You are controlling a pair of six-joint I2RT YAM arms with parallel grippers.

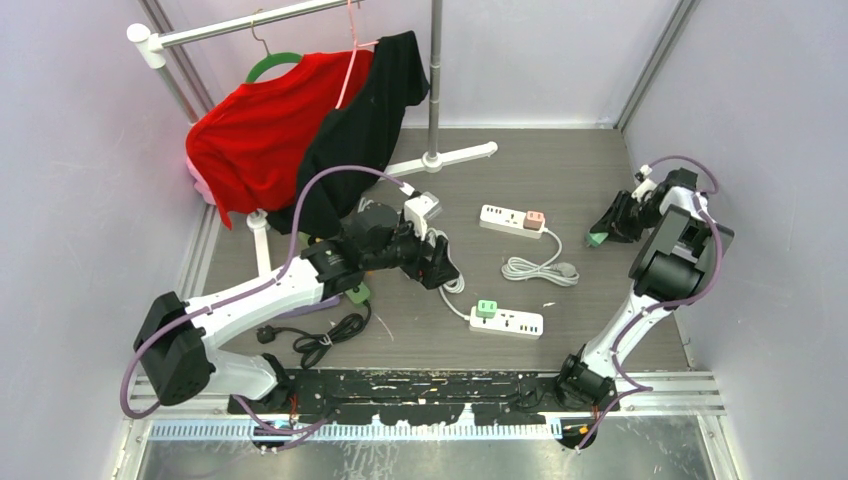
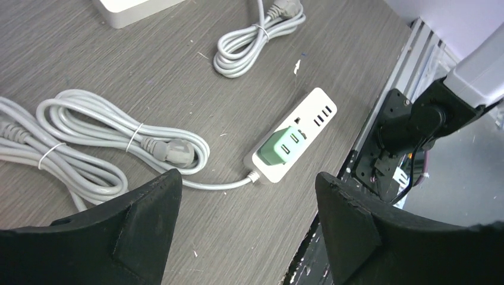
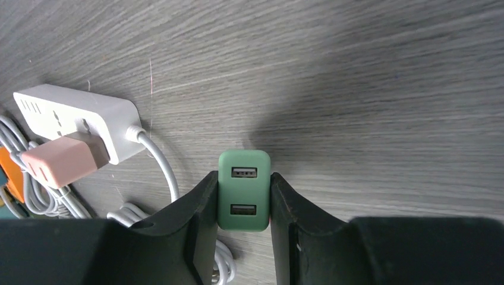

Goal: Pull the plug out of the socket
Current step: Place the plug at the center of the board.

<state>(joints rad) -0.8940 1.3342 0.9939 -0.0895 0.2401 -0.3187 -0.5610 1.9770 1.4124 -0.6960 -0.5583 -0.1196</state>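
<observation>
Left wrist view: left gripper [image 2: 248, 184] wide open, empty, over the green plug [image 2: 284, 145] in the near strip [image 2: 315, 116]. Right gripper [image 3: 243, 181] pinches a loose plug [image 3: 243, 205]. Nothing holds the strip, so it may lift with its plug

I can read no text, brand or number on any of my feeds. The green plug [image 3: 243, 190] shows only two USB slots (no lettering), and the white power strip [image 2: 318, 111] has marks too small to tell
</observation>
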